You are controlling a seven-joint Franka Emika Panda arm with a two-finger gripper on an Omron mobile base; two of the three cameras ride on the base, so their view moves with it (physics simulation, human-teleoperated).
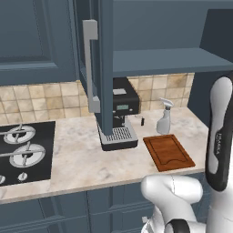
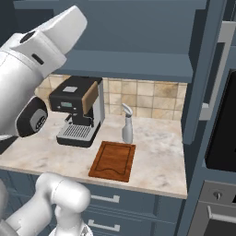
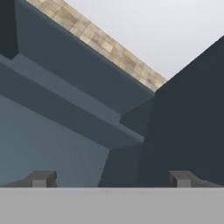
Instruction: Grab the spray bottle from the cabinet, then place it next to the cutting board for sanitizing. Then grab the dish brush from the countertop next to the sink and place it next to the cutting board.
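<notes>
Spray bottle (image 1: 164, 117) standing just behind cutting board (image 1: 168, 152) on counter (image 1: 86, 159): first placement judged done. Claw (image 3: 109, 179) released, empty, facing cabinet (image 3: 65, 109). Next: locate dish brush.

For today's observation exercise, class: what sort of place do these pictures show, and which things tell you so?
A home kitchen, rendered rather than real. A hob is set into a stone countertop, with a coffee machine and a cutting board on it.
</notes>
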